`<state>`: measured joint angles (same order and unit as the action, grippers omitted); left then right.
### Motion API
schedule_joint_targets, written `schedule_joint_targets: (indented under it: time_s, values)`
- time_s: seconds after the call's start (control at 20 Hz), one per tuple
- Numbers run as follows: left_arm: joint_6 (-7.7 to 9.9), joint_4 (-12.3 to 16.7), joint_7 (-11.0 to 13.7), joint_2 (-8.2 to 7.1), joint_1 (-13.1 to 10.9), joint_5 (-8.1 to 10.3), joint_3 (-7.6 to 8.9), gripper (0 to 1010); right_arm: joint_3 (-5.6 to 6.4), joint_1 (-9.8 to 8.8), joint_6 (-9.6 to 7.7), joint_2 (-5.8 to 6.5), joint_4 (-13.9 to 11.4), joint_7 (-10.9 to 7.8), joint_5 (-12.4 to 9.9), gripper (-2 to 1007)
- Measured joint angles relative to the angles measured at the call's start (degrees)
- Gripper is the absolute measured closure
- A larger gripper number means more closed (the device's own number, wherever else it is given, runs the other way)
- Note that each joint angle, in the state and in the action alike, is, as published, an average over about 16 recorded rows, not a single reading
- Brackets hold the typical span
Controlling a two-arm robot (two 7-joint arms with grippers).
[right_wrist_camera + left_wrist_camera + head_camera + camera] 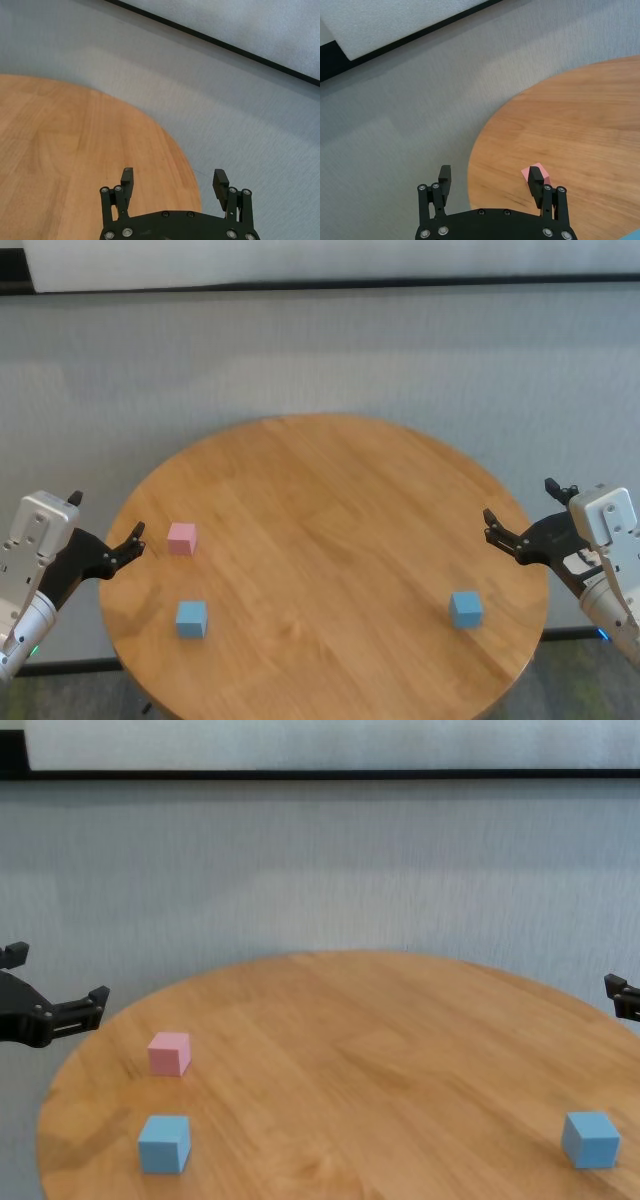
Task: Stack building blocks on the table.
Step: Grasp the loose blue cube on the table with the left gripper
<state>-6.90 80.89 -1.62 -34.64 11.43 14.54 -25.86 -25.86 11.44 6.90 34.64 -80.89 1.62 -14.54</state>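
Note:
The round wooden table (330, 500) bears three cubes, all apart. A pink cube (182, 538) sits at the left, with a light blue cube (191, 619) just nearer to me. The other light blue cube (465, 609) sits at the right, near the front. My left gripper (105, 517) hovers open and empty at the table's left edge, beside the pink cube. In the left wrist view the pink cube (540, 171) shows partly behind one fingertip. My right gripper (521, 500) hovers open and empty at the right edge, beyond the right blue cube.
A grey wall stands behind the table, with a white, dark-edged board on the wall. The table's middle and far half (380, 1020) carry nothing.

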Motion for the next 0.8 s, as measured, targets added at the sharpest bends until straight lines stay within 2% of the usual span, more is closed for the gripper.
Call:
schedule_joint_targets:
  time_s: [0.45, 0.8]
  values:
    - [0.00, 0.24, 0.44, -0.12, -0.17, 0.14, 0.08, 10, 0.00, 0.00, 0.00, 0.00, 0.00, 0.00, 0.00, 0]
    - [0.18, 2.27, 3.24, -1.43, -1.95, 1.69, 0.87, 10, 0.00, 0.00, 0.00, 0.00, 0.00, 0.00, 0.00, 0]
